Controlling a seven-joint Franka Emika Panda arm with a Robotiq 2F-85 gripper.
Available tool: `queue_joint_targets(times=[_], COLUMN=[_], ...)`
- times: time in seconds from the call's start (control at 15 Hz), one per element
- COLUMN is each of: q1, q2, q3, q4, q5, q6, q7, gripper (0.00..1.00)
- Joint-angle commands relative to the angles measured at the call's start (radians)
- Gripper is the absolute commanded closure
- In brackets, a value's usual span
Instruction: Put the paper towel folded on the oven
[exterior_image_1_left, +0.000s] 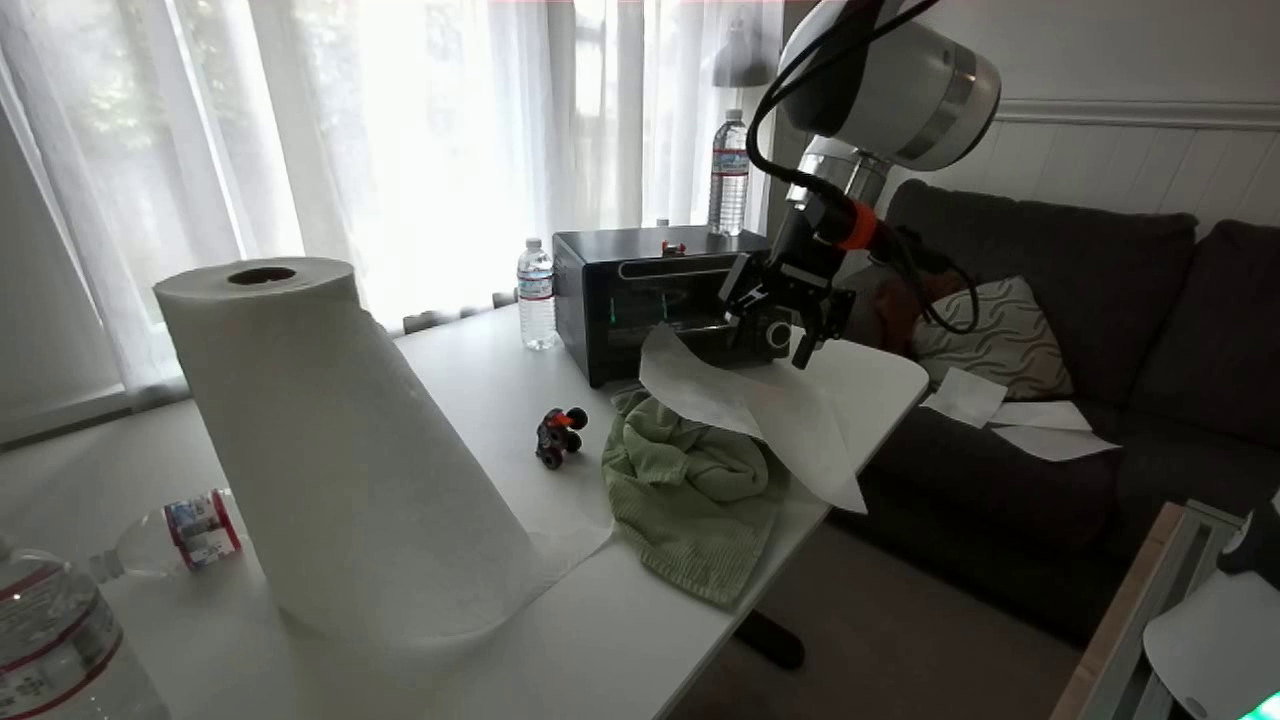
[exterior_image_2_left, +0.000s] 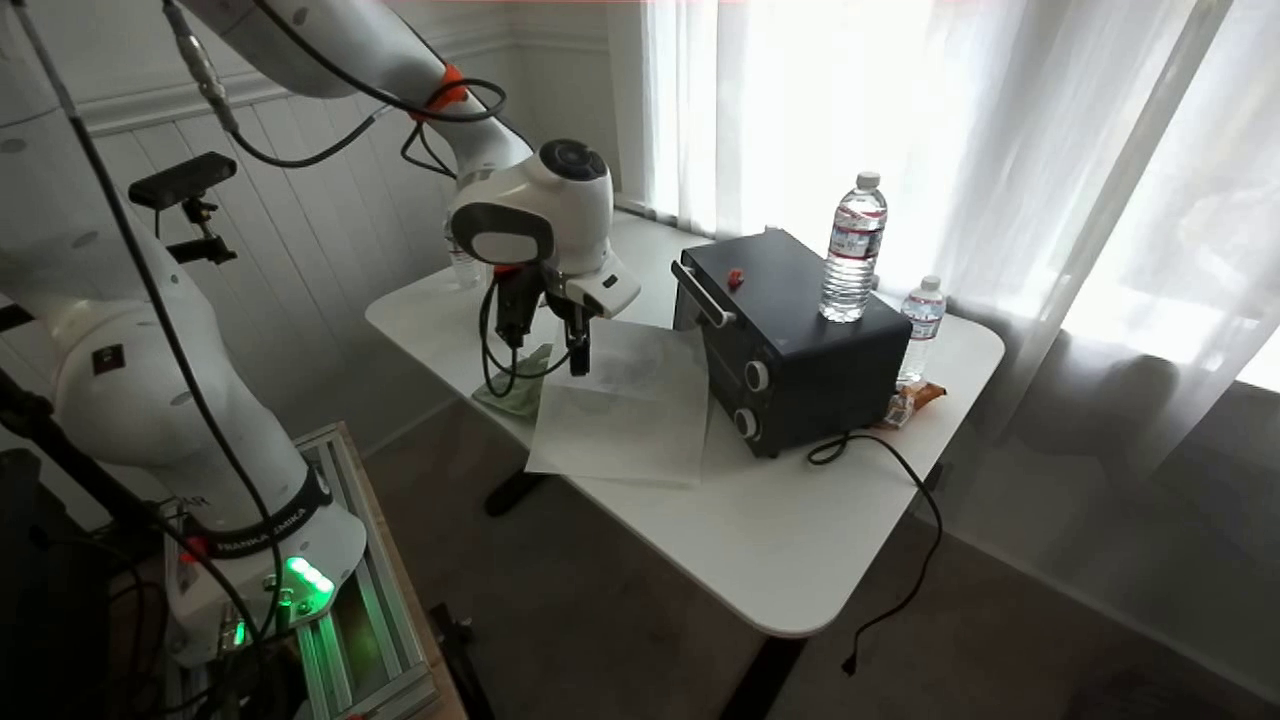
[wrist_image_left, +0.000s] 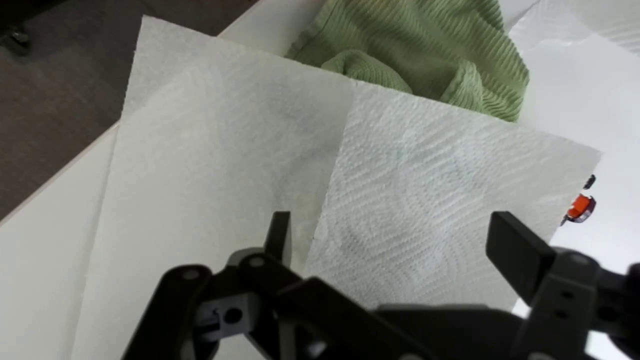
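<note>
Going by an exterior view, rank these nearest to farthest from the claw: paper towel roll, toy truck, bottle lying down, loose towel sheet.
1. Loose towel sheet: just beneath the claw.
2. Toy truck: picture left of the sheet.
3. Paper towel roll: standing past the truck.
4. Bottle lying down: past the roll, picture left.

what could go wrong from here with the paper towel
The open jaws might snag the green cloth too, since the paper towel covers part of it in the wrist view. A corner of the paper towel juts beyond the table, so a nudge could slide it off. The water bottle standing on the oven might get knocked over during placing.
</note>
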Motion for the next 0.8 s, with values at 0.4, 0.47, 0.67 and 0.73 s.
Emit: queue_joint_targets(times=[0.4, 0.47, 0.67, 0.73], q1=[-0.019, -0.022, -0.030, -0.035], q2=[0.016, 0.042, 0.114, 0.134], q3=[0.017, 0.014, 0.014, 0.016], q4=[0.012, 0.030, 0.064, 0.073], q5=[0.011, 0.016, 0.024, 0.029], q6=[0.006, -0.011, -0.001, 0.002], q7=[-0.030, -0.025, -0.028, -0.031], gripper=[0.00, 0.00, 0.00, 0.00])
